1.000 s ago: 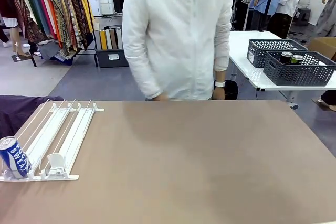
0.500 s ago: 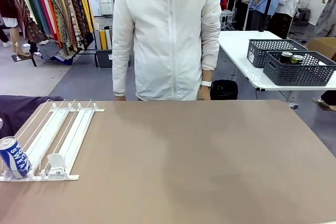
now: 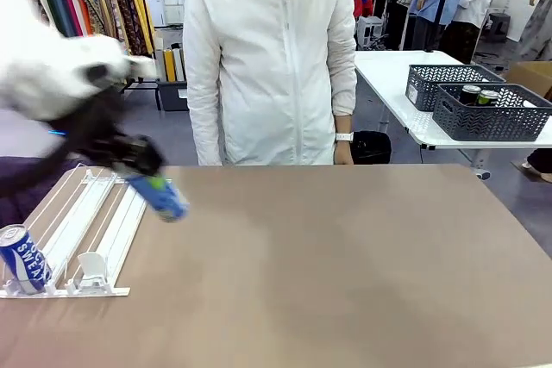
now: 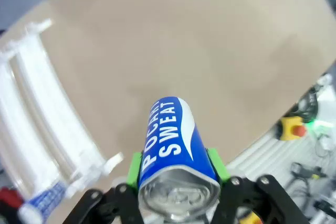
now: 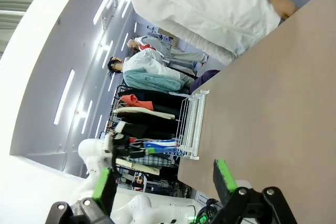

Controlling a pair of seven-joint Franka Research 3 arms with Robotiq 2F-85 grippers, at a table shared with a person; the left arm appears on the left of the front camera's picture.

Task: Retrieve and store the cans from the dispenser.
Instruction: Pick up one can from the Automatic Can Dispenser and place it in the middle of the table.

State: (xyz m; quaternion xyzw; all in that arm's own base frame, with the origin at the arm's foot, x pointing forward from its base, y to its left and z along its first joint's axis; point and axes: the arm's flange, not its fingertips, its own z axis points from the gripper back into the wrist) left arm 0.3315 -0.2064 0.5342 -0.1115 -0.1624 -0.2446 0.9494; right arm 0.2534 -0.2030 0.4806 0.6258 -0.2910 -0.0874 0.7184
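The task looks partly done, though I cannot count how far. One slim blue aluminium can with white lettering (image 4: pixel 169 129) is out of the rack, clamped across its body between the green pads (image 4: pixel 134 165) of the left hand (image 4: pixel 176 163). It is carried tilted in the air over the bare tabletop to the right of the flat white plastic-and-wire dispenser (image 3: pixel 103 221), and the arm is blurred in the front view. A second blue can (image 3: pixel 24 258) stands upright at the near end of the outer lane, so at least that one is left to fetch. The held can has yet to be stored. Two dark grey lattice baskets (image 3: pixel 492 118) sit on a separate white table (image 3: pixel 398 84) well apart, with a few dark cans (image 3: pixel 471 92) showing inside. Whether those baskets are the store I cannot tell. The right hand (image 5: pixel 164 182) is spread wide and holds nothing, looking along the matte tan tabletop (image 3: pixel 345 265). The cans are thin-walled, glossy cylinders with bare silver ends, smooth enough to slip and soft enough to dent under a hard squeeze. The pads look rubbery and should grip well. The dispenser is light: long, straight plastic rails and thin wire in parallel lanes, with a small white pusher block (image 3: pixel 90 266) near the front stop. The tabletop is flat, plain and unreflective.
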